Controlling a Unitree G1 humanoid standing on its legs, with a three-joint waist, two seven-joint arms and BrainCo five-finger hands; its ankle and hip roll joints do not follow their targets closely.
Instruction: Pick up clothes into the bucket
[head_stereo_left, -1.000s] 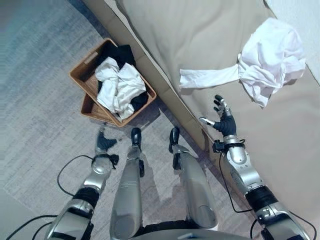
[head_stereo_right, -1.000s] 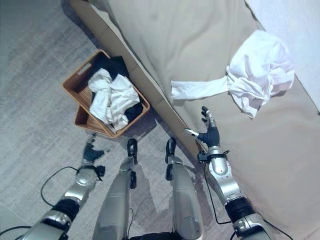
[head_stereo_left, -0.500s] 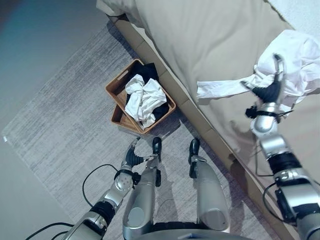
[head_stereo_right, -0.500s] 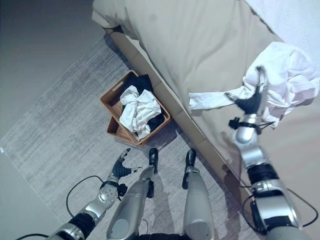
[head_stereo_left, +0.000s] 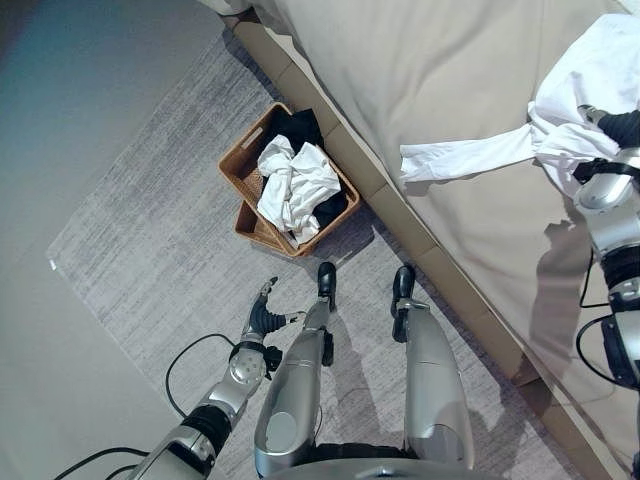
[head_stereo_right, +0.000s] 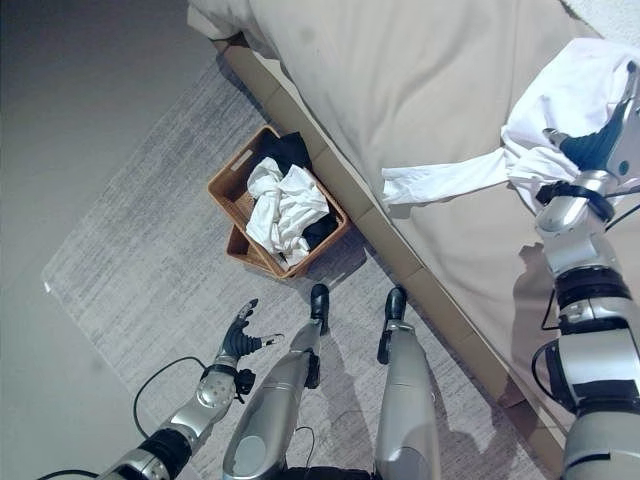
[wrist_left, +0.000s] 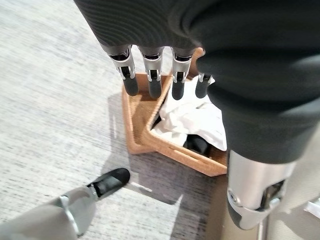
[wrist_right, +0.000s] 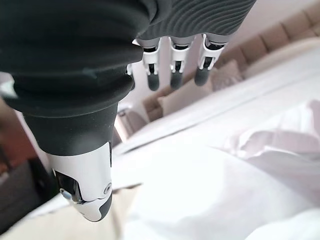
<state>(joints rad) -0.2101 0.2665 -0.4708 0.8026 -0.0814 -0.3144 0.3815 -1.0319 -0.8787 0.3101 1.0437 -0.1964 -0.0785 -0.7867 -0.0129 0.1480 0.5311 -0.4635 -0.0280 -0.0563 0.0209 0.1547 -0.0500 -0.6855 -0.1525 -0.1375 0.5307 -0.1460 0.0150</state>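
Two hands show, both with straight, relaxed fingers and holding nothing. The right hand (head_stereo_right: 598, 148) is raised over the white shirt (head_stereo_right: 575, 105), which lies crumpled on the tan bed (head_stereo_right: 420, 90) at the far right, one sleeve stretched left across the cover. The left hand (head_stereo_right: 241, 340) hangs low over the grey rug (head_stereo_right: 130, 280), near the robot. A brown wicker basket (head_stereo_left: 240, 165) stands on the rug just beside the bed's edge, with white and black clothes (head_stereo_left: 295, 185) piled inside it.
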